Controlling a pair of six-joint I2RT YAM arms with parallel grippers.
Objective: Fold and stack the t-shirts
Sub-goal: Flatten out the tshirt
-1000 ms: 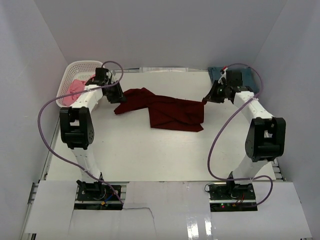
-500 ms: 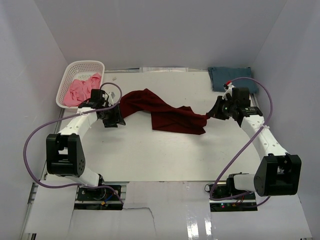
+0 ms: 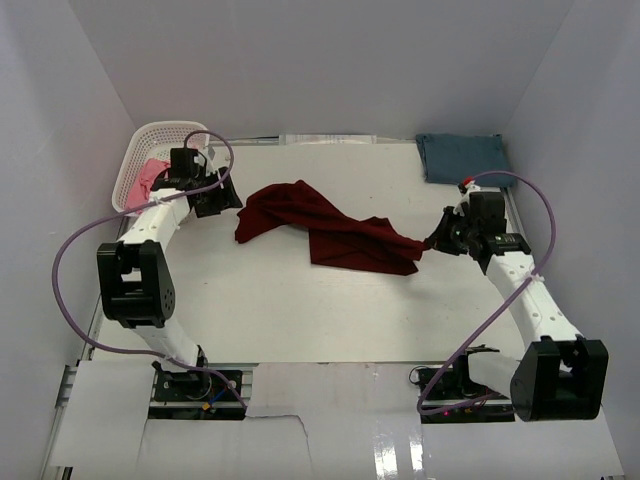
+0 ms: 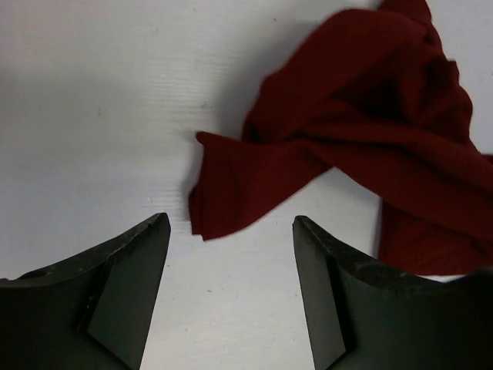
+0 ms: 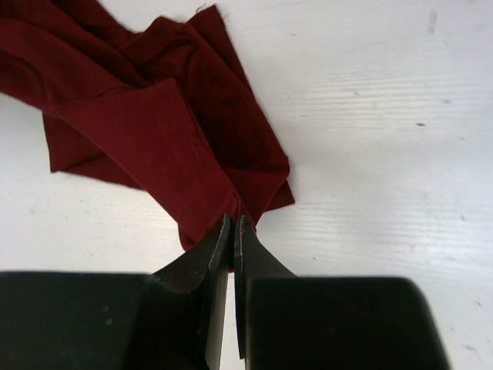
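Note:
The dark maroon t-shirt (image 3: 335,228) lies crumpled in the middle of the table. It also shows in the left wrist view (image 4: 362,131) and the right wrist view (image 5: 146,116). My right gripper (image 3: 436,243) is shut on the shirt's right corner (image 5: 233,220). My left gripper (image 3: 222,198) is open and empty (image 4: 231,235), just left of the shirt's left end, not touching it. The slate-blue t-shirt (image 3: 462,157) lies folded at the back right. The pink t-shirt (image 3: 148,176) lies in the basket, partly hidden by my left arm.
The white lattice basket (image 3: 150,140) stands at the back left corner, right behind my left arm. White walls close the table on three sides. Purple cables loop beside both arms.
My left gripper has let go of the maroon shirt's left end and moved back toward the basket. My right gripper has pulled the shirt's right corner nearer and rightward.

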